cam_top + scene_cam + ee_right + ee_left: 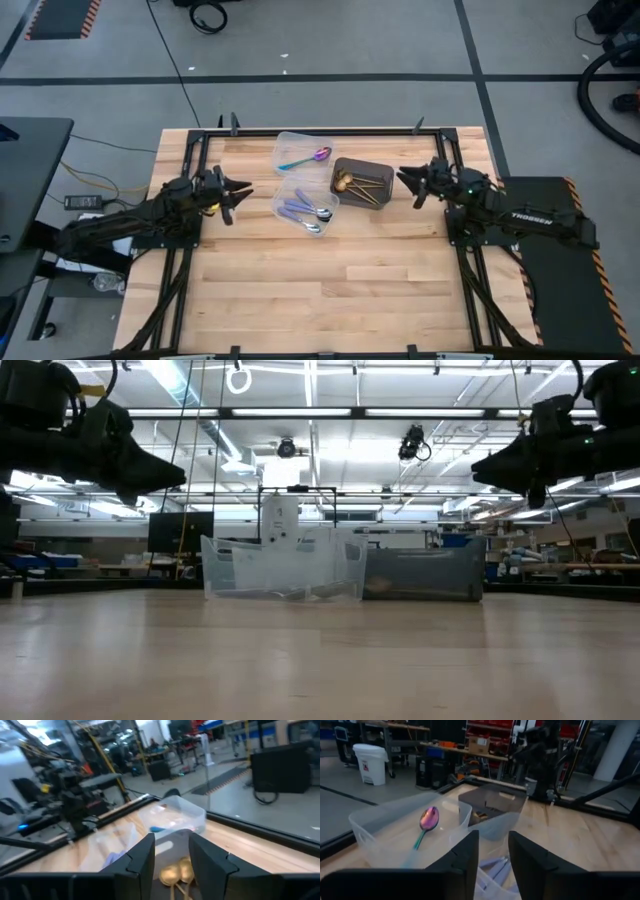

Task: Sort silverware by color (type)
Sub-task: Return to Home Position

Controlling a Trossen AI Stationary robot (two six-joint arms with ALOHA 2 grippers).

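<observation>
An iridescent spoon with a teal handle [305, 157] [426, 824] lies in the far clear tub [290, 142]. Silver spoons with lavender handles [308, 211] lie in the near clear tub [283, 203]. Gold spoons [358, 184] [176, 872] lie in the dark bin [384, 170]. My left gripper [243, 190] [493, 850] hovers open above the table, left of the tubs. My right gripper [404, 178] [171, 852] hovers open just right of the dark bin. Both are empty and point toward the containers.
The two tubs [285, 570] and the bin [425, 575] stand together at the middle of the table's far half. The wooden table [320, 290] stretches bare toward its near edge. A black frame [330, 131] runs along the table's far edge.
</observation>
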